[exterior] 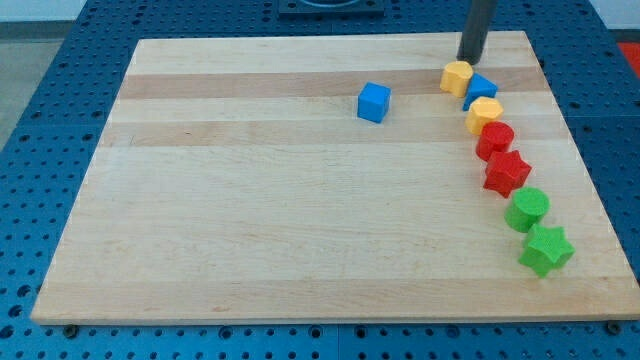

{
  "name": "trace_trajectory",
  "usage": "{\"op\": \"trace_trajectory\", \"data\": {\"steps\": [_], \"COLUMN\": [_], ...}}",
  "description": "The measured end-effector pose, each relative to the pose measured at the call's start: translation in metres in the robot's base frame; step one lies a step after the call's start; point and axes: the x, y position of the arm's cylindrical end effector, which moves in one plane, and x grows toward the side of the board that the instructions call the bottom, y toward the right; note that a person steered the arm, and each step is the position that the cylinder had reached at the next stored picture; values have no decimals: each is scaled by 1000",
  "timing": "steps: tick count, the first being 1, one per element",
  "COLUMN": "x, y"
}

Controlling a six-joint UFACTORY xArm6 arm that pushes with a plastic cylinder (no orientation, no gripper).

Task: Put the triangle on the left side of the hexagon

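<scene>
Hovering at the board's top edge, my tip (470, 57) sits just behind the upper yellow block (456, 77), apparently apart. Blue triangle (483, 87) lies below-right of it, holding nothing.

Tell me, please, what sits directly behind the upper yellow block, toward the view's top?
My tip stands just behind the upper yellow block, seemingly barely apart. The blue triangle sits beside it, partly covered.
</scene>
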Motion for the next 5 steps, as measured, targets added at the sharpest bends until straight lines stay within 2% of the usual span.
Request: {"op": "trace_trajectory", "data": {"steps": [3,5], "x": [67,85], "y": [7,1]}}
